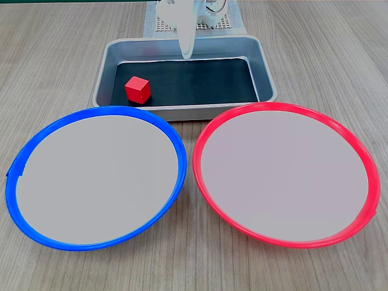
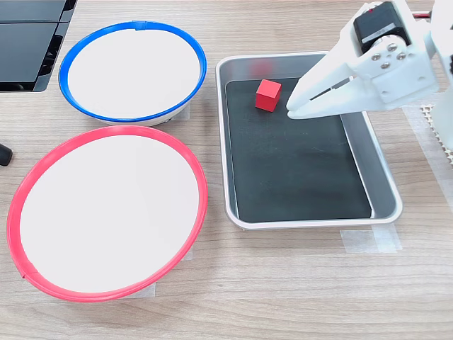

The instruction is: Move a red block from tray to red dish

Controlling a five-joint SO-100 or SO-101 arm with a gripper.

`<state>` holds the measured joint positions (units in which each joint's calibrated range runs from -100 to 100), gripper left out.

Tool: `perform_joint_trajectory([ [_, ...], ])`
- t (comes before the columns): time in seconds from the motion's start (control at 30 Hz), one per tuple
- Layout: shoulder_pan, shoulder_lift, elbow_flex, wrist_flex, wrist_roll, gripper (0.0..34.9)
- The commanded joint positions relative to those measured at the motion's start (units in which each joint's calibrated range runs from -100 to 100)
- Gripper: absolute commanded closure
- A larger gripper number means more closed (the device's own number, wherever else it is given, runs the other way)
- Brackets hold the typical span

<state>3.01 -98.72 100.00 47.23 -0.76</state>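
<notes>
The red block (image 1: 137,89) (image 2: 268,95) lies on the black bottom of the tray (image 1: 267,76) (image 2: 304,221), near the tray's left end in the first exterior view. My white gripper (image 1: 187,53) (image 2: 293,110) hangs above the tray floor, tip pointing down, a short way from the block and not touching it. Its jaws look pressed together with nothing between them. The red dish (image 1: 285,173) (image 2: 106,212) sits in front of the tray, at the first exterior view's right, with nothing on it.
A blue-rimmed plate (image 1: 97,176) (image 2: 133,71) of the same size lies beside the red dish. A black device (image 2: 28,42) sits at the second exterior view's top left. The arm's base stands on a white mesh mat (image 1: 233,23) behind the tray.
</notes>
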Motion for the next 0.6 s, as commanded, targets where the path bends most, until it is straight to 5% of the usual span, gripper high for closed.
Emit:
perform_joint_trajectory([
  [0.0, 3.5, -0.1, 0.0, 0.4, -2.1, 34.6],
  [0.43, 14.4, 50.9, -41.4, 4.5, -6.0, 34.6],
  [0.57, 16.7, 63.0, -48.1, 4.6, -4.1, 25.6],
])
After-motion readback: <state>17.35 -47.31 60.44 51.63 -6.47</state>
